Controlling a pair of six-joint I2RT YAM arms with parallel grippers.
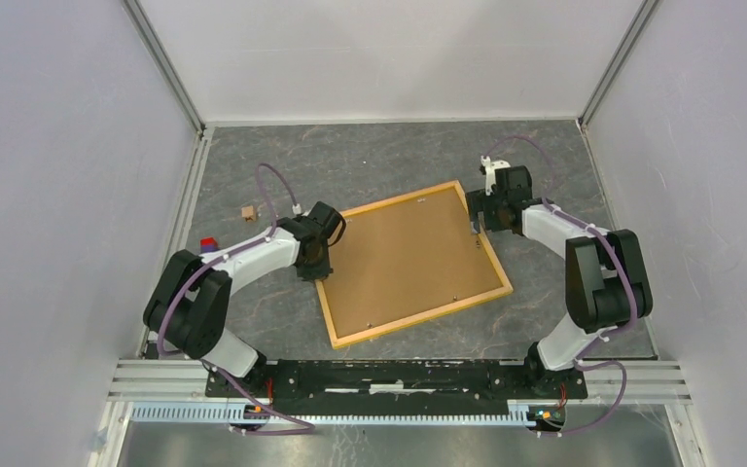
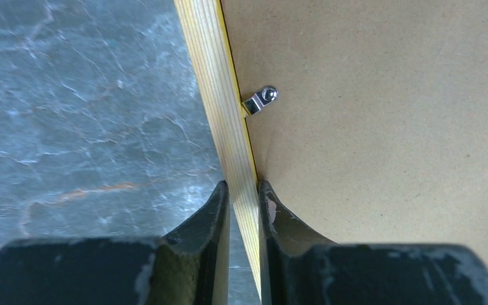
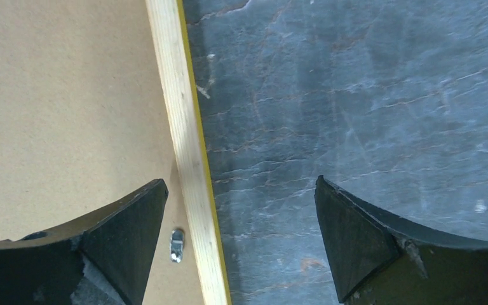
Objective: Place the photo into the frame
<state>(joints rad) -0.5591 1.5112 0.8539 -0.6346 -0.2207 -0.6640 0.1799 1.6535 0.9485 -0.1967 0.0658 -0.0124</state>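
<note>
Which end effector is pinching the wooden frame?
The left end effector: it is shut on the wooden rail of the frame. The right end effector is wide open, straddling the opposite rail without squeezing.

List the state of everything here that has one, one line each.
frame: lying flat, back up
board: seated in the frame
left end effector: shut on the frame's left rail
right end effector: open, straddling the right rail
clip: turned over the board
photo: not in view
</note>
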